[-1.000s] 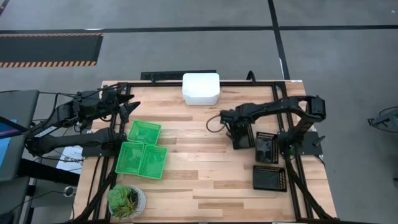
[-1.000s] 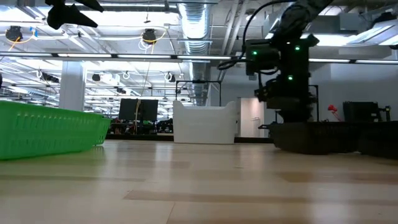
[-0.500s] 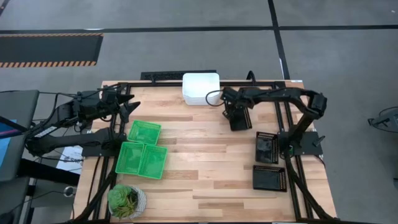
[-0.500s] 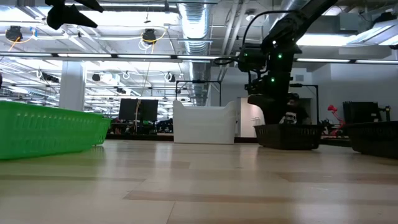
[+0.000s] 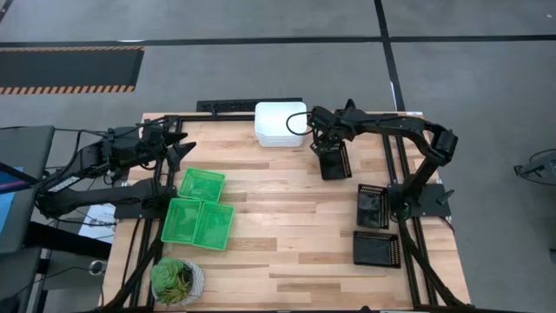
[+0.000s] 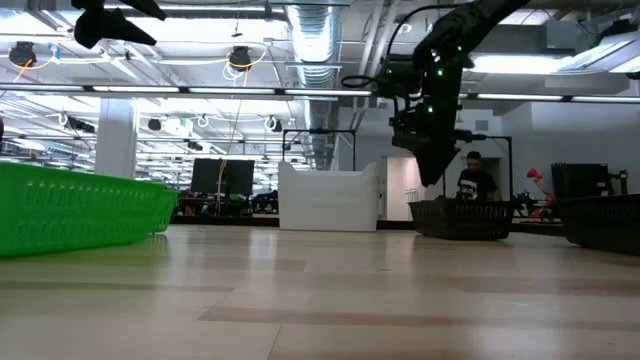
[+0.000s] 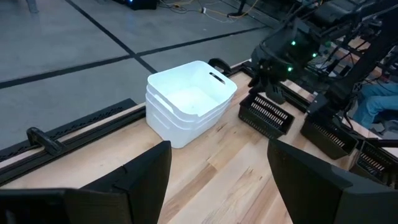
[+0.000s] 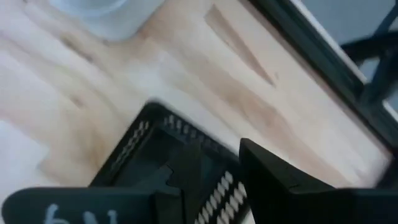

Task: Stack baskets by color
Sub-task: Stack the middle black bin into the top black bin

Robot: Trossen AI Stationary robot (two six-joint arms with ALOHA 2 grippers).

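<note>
The white stack (image 5: 281, 123) of three baskets sits at the top centre of the desk (image 5: 287, 235) in the high view. Just right of it lies one black basket (image 5: 332, 162), resting flat on the wood by the low view (image 6: 464, 218). The right gripper (image 5: 328, 143) hangs over that basket's upper end; in the low view it is raised above the rim, apart from it, and in the right wrist view the basket (image 8: 186, 168) lies below the fingers (image 8: 273, 180), which stand partly apart and hold nothing. Two more black baskets lie at the right of the high view, one (image 5: 372, 206) at mid height and one (image 5: 376, 249) below it, side by side and not stacked. The three green baskets sit at the left: one (image 5: 201, 184) above, and a pair (image 5: 198, 223) touching each other just below it. A potted plant (image 5: 177, 281) stands at the lower left corner. The left gripper (image 5: 178, 146) waits at the upper left edge of the desk, its fingers (image 7: 146, 180) spread wide and empty. In the low view a person (image 6: 477, 182) shows in the room behind the black basket.
</note>
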